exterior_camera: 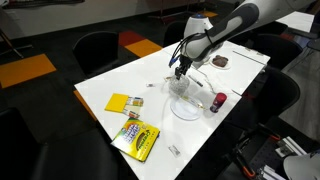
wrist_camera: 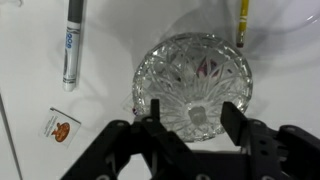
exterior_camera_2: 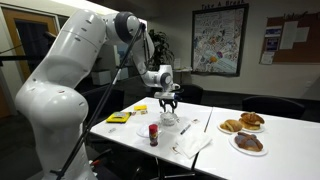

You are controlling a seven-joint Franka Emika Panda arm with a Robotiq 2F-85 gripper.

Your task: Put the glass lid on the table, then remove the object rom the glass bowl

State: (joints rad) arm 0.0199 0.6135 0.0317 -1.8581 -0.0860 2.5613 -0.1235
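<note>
end effector hangs over lid, jaws partway apart, fingers either side of its middle; contact unclear. lid sits on bowl on white surface, something pink blurred beneath the glass. marker lies apart from it, to its left in the wrist view.

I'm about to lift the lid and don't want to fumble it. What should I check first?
1. Claw centred over lid: ok.
2. Jaws open, one on either side of the lid's middle: ok.
3. Fingers touching glass: cannot tell.
4. Marker apart from claw: ok, off to the side.
5. Bare table nearby for setting the lid down: ok.
</note>
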